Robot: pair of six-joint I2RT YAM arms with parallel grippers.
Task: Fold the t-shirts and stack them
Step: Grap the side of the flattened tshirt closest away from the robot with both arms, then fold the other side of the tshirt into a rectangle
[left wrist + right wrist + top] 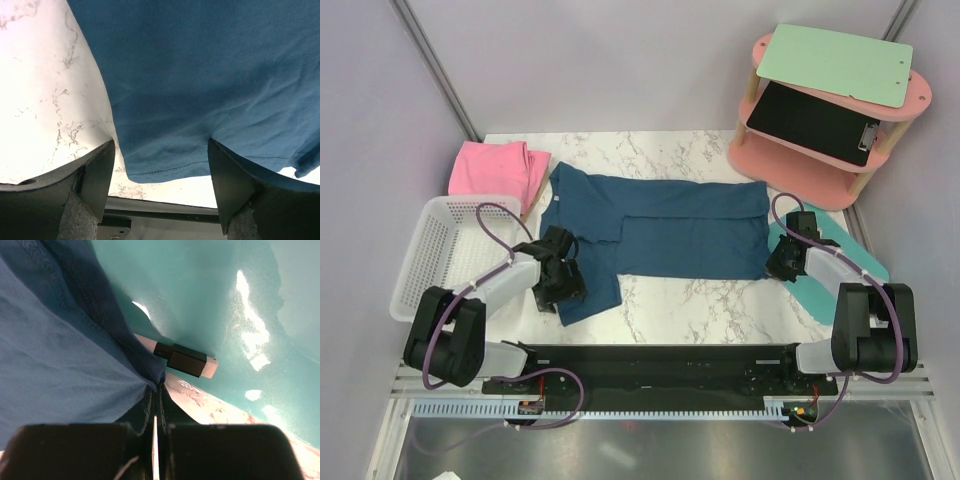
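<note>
Teal-blue t-shirt (pixel 660 230) lies flat between the grippers, its long axis running from one to the other and its sleeve end toward the left gripper (pixel 161 145). That gripper is spread, straddling a stitched sleeve edge. The right gripper (pixel 156 390), pressed together, pinches the hem corner. The pink t-shirt (pixel 498 170) lies beyond the left gripper. Bare table (pixel 720 300) lies nearward.

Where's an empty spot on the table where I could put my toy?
The best bare marble is between the blue t-shirt and the near edge. A thinner strip runs behind it. The left is crowded with the basket and pink t-shirt; the right with the shelf and turquoise mat.
</note>
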